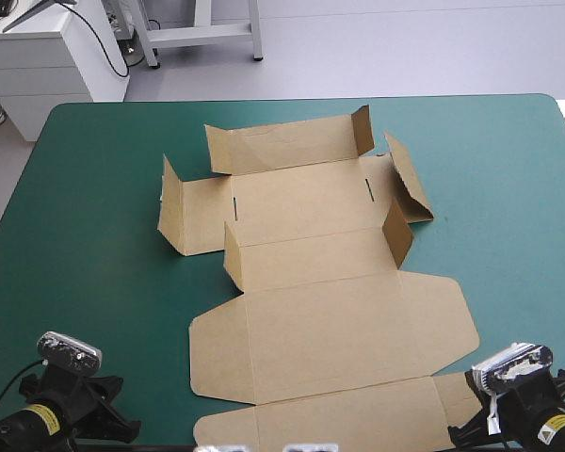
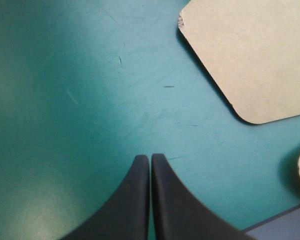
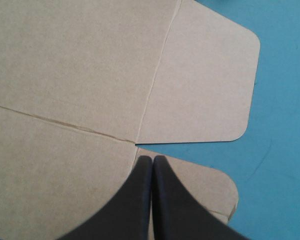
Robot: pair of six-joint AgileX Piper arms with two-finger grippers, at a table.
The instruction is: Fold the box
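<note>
The brown box (image 1: pixel 320 282) lies as a cut sheet in the middle of the teal-green table, its far flaps partly raised, its near panels flat. My left gripper (image 1: pixel 75 414) is at the near left corner, shut, over bare cover; in the left wrist view its fingertips (image 2: pixel 150 159) meet, with a rounded box flap (image 2: pixel 250 55) ahead and to the side. My right gripper (image 1: pixel 518 414) is at the near right corner, shut, just above the box's near right flap (image 3: pixel 200 75); its tips (image 3: pixel 152 160) meet over the board, holding nothing.
A white cabinet (image 1: pixel 47 56) and a metal frame (image 1: pixel 198 33) stand beyond the table's far edge. Bare teal-green cover (image 1: pixel 85 235) lies on both sides of the box.
</note>
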